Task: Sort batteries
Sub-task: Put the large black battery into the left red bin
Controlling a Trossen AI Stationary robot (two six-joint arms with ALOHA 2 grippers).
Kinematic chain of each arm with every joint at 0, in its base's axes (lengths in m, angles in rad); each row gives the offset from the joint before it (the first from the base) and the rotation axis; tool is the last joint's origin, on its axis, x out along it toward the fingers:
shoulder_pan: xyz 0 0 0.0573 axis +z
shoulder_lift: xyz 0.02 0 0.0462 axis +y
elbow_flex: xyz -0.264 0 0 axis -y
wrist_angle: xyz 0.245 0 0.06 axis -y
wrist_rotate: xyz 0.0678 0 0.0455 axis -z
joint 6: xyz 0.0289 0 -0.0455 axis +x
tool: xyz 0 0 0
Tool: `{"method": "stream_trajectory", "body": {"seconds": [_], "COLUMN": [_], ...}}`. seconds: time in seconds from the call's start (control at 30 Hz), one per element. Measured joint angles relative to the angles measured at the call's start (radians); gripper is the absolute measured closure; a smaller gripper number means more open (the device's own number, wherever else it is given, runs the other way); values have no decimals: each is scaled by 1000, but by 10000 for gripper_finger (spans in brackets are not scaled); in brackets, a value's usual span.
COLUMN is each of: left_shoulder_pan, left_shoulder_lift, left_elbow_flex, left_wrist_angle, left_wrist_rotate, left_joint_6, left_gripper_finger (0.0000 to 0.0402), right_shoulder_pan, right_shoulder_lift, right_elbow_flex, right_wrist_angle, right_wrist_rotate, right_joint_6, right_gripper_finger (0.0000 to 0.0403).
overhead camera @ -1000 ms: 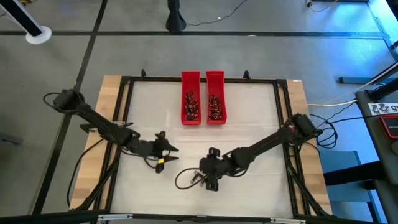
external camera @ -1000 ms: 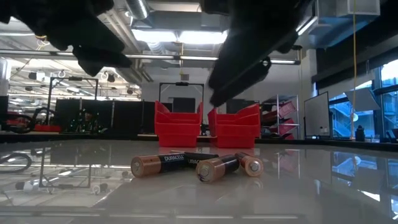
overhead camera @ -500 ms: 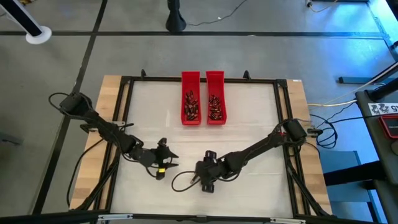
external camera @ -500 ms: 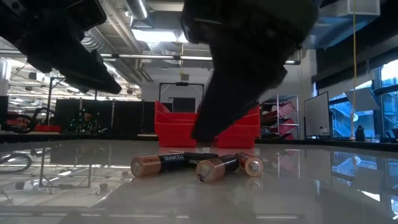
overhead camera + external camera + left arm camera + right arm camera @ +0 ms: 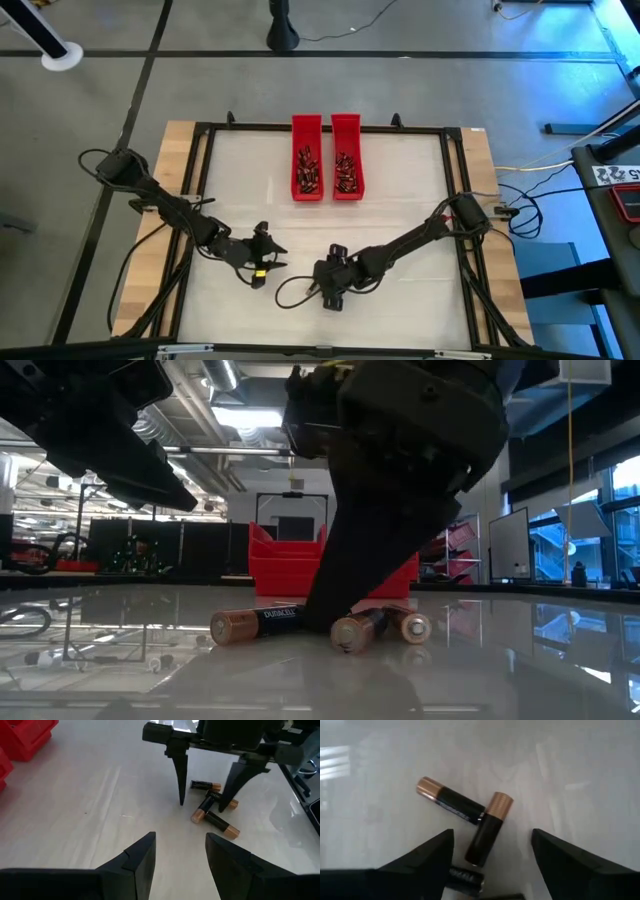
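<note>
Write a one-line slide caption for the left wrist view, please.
Right end effector open, lowered over four loose batteries on the white table, seen past the left end effector.

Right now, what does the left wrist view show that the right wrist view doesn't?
Only the left wrist view shows the right tool from outside, fingers spread and reaching down at the loose batteries, plus a red tray and the open left tool. Only the right wrist view shows two batteries touching end to side up close. Both show the loose batteries lying on the table.
</note>
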Motion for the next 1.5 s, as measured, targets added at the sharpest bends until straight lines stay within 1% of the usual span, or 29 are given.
{"method": "stream_trajectory", "body": {"seconds": [0.07,0.13,0.27,0.43,0.47,0.57,0.67,0.73,0.9,1.03,1.13,1.2,1.27,1.4,1.5], "left_shoulder_pan": [0,1,1,1,1,1,1,1,1,1,1,1,0,-1,-1], "left_shoulder_lift": [0,0,0,0,0,0,0,0,0,0,0,0,0,0,0], "left_elbow_flex": [0,0,0,0,0,0,0,0,0,0,0,0,0,0,0], "left_wrist_angle": [0,3,16,25,25,21,21,20,19,19,19,21,22,21,21], "left_wrist_rotate": [0,0,0,-1,-1,-1,-1,-1,-1,-1,-1,-1,-1,-1,-1], "left_joint_6": [1,1,3,2,0,0,0,0,4,6,8,11,8,7,9], "left_gripper_finger": [241,241,241,241,241,241,241,241,241,241,241,241,241,241,241], "right_shoulder_pan": [0,-2,-15,-45,-50,-60,-61,-61,-60,-79,-152,-222,-296,-434,-513], "right_shoulder_lift": [1,5,6,4,4,2,-6,-23,-105,-182,-238,-252,-256,-249,-232], "right_elbow_flex": [0,0,0,2,2,6,34,67,145,162,164,164,164,164,163], "right_wrist_angle": [-7,-12,-22,-49,-55,-70,-141,-208,-310,-319,-293,-250,-194,-112,-71], "right_wrist_rotate": [19,48,66,65,74,107,121,152,252,345,379,349,275,99,15], "right_joint_6": [1,2,3,-3,-9,-34,-61,-88,-164,-277,-357,-406,-448,-477,-476], "right_gripper_finger": [149,176,251,361,368,368,368,368,368,368,368,368,368,368,368]}}
